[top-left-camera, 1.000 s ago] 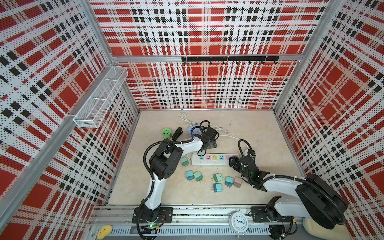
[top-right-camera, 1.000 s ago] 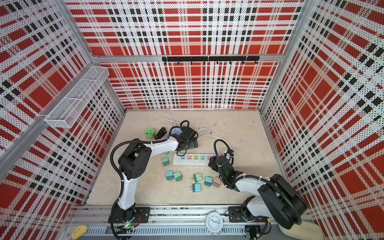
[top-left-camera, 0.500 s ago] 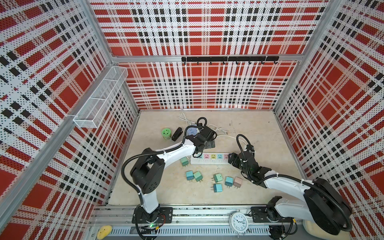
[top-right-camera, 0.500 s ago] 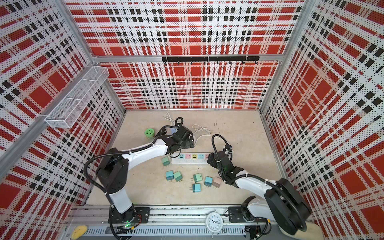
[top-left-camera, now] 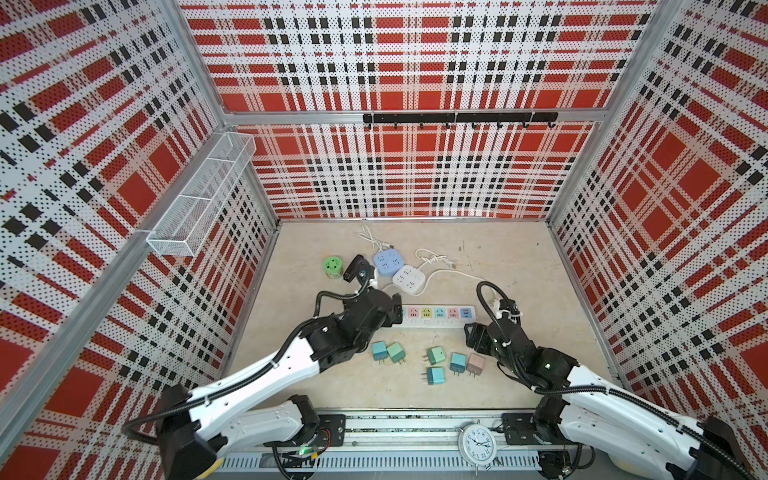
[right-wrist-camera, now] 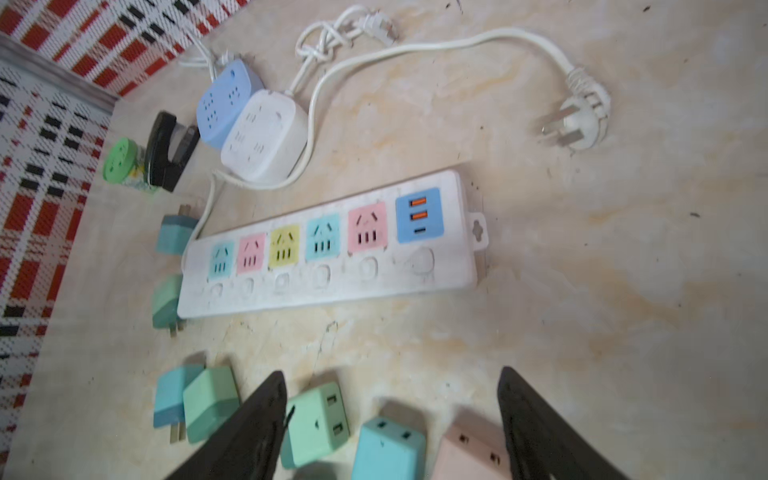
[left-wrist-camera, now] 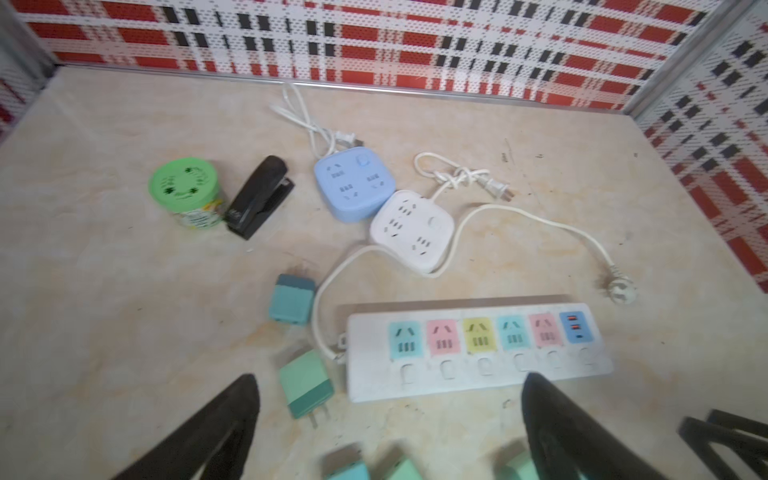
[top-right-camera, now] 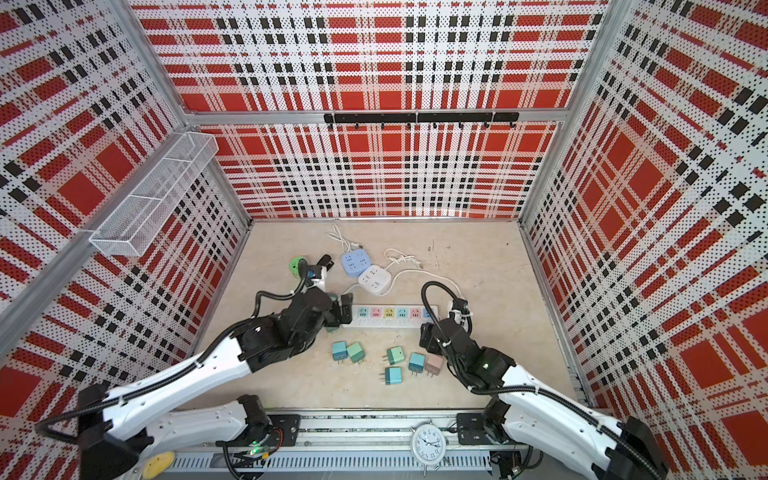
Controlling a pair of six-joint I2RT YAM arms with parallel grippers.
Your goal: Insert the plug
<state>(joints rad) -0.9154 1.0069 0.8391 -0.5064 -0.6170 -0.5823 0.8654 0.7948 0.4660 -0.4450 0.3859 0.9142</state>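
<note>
Both raised: left claw [left-wrist-camera: 388, 386], right claw [right-wrist-camera: 391, 376] gaping at strip [top-left-camera: 436, 318] ends.

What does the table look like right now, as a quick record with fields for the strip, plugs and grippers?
Power strip: lying flat, all five sockets empty
Loose plugs: six in front of the strip, two at its cord end
Left gripper: open, empty, by the strip's cord end
Right gripper: open, empty, by the strip's USB end

Power strip [top-left-camera: 438, 319] lies centrally. Loose plugs [top-left-camera: 435, 356] are scattered before it, and two cube sockets [top-left-camera: 406, 280] touch each other behind it. Stapler [top-left-camera: 356, 268] and canister [top-left-camera: 333, 267] stand side by side to their left.
</note>
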